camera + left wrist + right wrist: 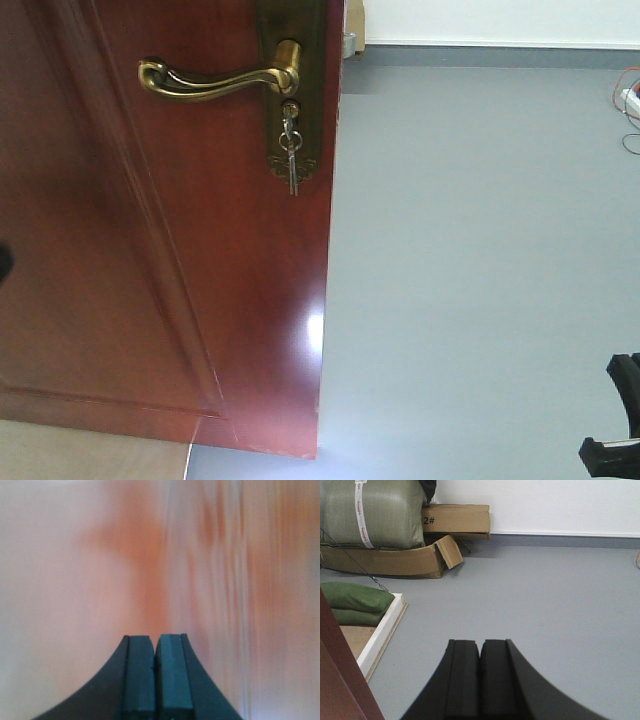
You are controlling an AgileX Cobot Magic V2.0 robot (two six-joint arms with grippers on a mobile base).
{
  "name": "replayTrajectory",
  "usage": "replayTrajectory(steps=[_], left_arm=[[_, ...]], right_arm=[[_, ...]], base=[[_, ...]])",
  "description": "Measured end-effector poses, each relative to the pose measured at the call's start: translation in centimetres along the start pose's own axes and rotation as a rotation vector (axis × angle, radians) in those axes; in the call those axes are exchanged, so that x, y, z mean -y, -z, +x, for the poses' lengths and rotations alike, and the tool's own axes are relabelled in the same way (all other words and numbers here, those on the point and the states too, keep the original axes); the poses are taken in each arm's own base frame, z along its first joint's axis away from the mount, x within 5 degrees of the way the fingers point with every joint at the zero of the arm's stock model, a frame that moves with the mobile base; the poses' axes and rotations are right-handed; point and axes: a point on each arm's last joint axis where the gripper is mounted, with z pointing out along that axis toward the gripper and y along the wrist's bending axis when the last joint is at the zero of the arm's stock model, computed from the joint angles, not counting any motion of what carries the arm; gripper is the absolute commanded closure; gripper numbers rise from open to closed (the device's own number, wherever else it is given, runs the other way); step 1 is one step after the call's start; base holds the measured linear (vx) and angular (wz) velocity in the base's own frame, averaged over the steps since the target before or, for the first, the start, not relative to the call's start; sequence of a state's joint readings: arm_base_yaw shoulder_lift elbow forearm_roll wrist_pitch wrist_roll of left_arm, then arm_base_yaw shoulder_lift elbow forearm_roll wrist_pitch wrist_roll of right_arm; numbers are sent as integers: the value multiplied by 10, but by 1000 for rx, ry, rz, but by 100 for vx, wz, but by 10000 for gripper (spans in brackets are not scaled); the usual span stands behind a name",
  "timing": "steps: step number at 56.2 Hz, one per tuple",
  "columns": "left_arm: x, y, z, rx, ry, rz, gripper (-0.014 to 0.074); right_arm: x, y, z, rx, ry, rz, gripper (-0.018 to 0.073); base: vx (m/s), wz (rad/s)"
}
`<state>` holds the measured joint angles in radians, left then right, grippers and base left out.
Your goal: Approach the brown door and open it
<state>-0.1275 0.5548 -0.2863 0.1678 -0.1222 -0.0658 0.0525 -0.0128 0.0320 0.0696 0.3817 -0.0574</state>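
Note:
The brown door (150, 300) fills the left half of the front view, its free edge running down the middle. A brass lever handle (215, 78) sits near the top, with a key and key ring (291, 150) hanging in the lock below it. My left gripper (155, 642) is shut and empty, very close to the door's blurred reddish surface (150, 555). My right gripper (480, 645) is shut and empty, over grey floor past the door's edge (340, 680). A black part of the right arm (615, 420) shows at the lower right.
Grey floor (480, 280) lies beyond the door, ending at a white wall with a grey skirting. Cardboard boxes (455, 519), a large green sack (372, 512), green bags (352, 600) and a white-edged board (382, 630) lie at the left. Cables (628, 100) lie at the far right.

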Motion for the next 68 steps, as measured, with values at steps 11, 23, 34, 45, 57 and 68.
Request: replayTrajectory(steps=[11, 23, 34, 45, 57, 68], left_arm=[[3, 44, 57, 97, 16, -59, 600], [0, 60, 83, 28, 91, -145, 600], [-1, 61, 85, 13, 107, -161, 600], [0, 61, 81, 61, 103, -157, 600], [0, 61, 80, 63, 103, -156, 600], [0, 61, 80, 63, 104, -156, 600]], right_arm=[[0, 0, 0, 0, 0, 0, 559], [0, 0, 0, 2, 0, 0, 559], [0, 0, 0, 0, 0, 0, 559], [0, 0, 0, 0, 0, 0, 559], [0, 0, 0, 0, 0, 0, 559], [0, 0, 0, 0, 0, 0, 559]], base=[[0, 0], [0, 0], [0, 0], [0, 0], [0, 0], [0, 0]])
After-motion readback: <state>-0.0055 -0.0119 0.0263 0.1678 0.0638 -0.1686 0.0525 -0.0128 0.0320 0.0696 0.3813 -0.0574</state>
